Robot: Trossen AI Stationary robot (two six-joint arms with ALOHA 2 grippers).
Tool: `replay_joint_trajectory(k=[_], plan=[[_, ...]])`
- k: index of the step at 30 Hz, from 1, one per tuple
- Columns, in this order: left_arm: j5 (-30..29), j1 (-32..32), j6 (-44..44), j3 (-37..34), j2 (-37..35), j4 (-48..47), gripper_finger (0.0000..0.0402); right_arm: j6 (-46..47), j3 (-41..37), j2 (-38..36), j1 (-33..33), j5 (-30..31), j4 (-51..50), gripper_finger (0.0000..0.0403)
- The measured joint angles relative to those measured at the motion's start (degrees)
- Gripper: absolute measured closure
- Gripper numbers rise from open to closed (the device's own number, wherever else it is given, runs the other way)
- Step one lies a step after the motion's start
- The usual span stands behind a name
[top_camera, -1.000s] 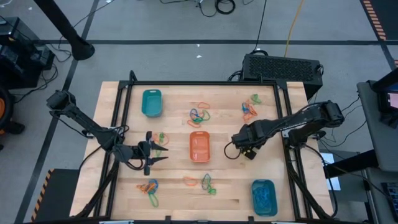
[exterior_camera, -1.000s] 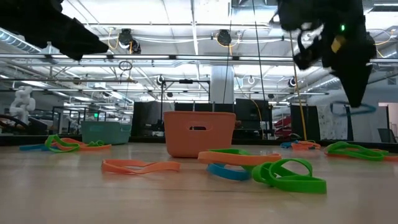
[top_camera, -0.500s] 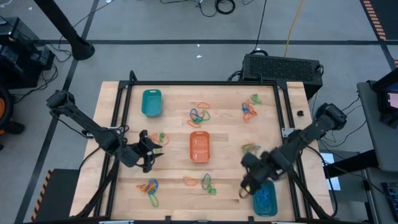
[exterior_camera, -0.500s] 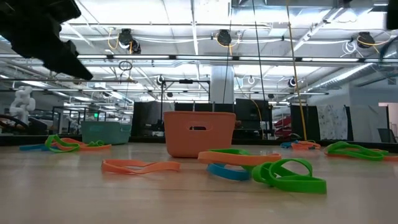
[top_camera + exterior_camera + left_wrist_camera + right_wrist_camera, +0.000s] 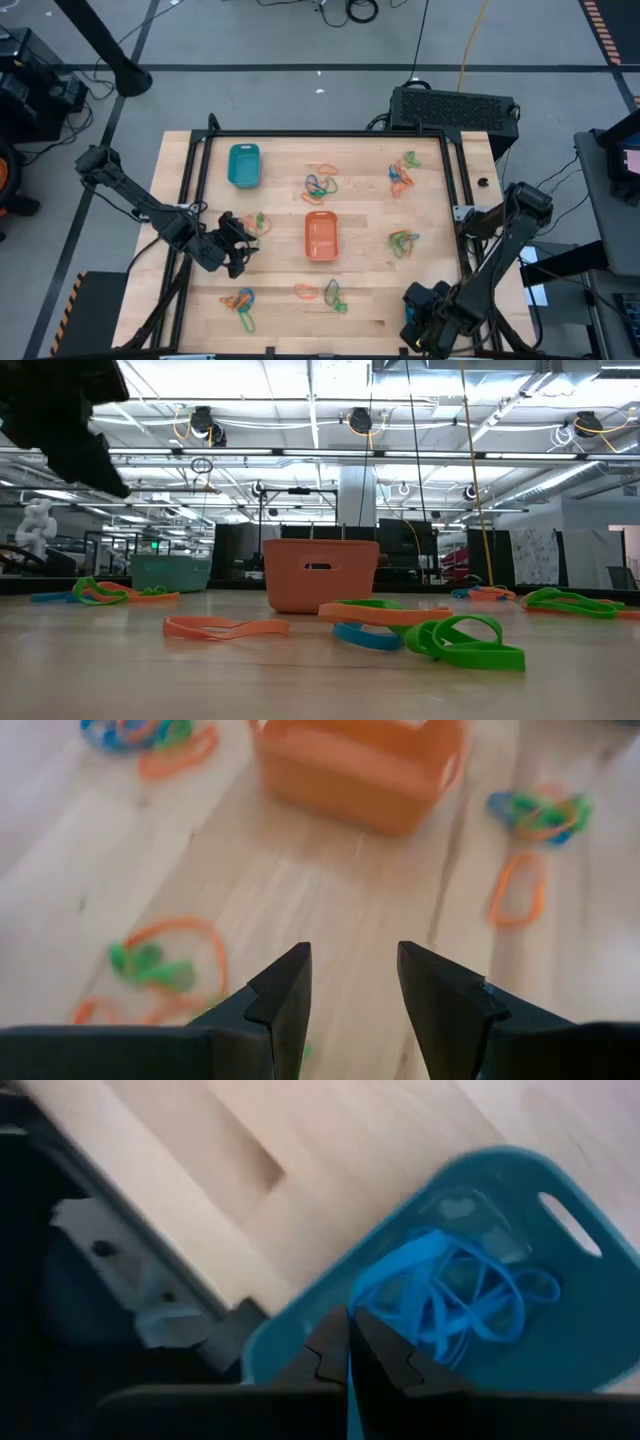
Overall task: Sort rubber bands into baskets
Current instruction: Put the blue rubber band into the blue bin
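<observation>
**Left arm lining up on a pile, right arm over the blue basket**

Left of centre in the high view we find the left gripper point(image 5: 238, 252), jaws parted and holding nothing, hovering beside a small green-and-orange cluster of rubber bands point(image 5: 259, 220) at mid-left of the table. Above it, in the upper left, sits a teal basket point(image 5: 243, 165). At centre stands the orange basket point(image 5: 320, 235), with mixed piles above it point(image 5: 320, 183), below it point(image 5: 322, 292) and at lower left point(image 5: 240, 300). Further right lie two more clusters, upper right point(image 5: 403, 174) and mid-right point(image 5: 403, 240). At lower right the right gripper point(image 5: 420, 325), its jaws clenched together, hangs over the second teal basket point(image 5: 520, 1180), which holds blue bands point(image 5: 465, 1295); whether a band is pinched there we cannot tell.

We judge sorting well short of done. Next, the left arm would need to descend on one band of its nearby cluster and close on it alone
</observation>
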Motion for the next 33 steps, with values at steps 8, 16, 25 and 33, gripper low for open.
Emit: replay_joint_trajectory(k=[8,16,25,33], plan=[[10.08,0.55,-11.46,0.00,1.95,-10.40,0.0244,-0.83,-0.02,3.33,-0.14,-6.03,-2.73,0.0386],[8.08,1.40,-16.13,-0.02,2.25,-17.71,0.0244,-0.94,-0.02,2.84,-0.14,-8.57,-6.66,0.0330],[11.15,3.27,-20.79,-0.07,7.03,-20.98,0.0244,-4.94,-0.02,2.80,-0.14,-8.58,-5.20,0.0259],[12.69,5.98,-20.55,-0.07,14.68,-21.18,0.0244,-7.10,-0.02,2.48,-0.14,-8.63,-3.70,0.0236]])
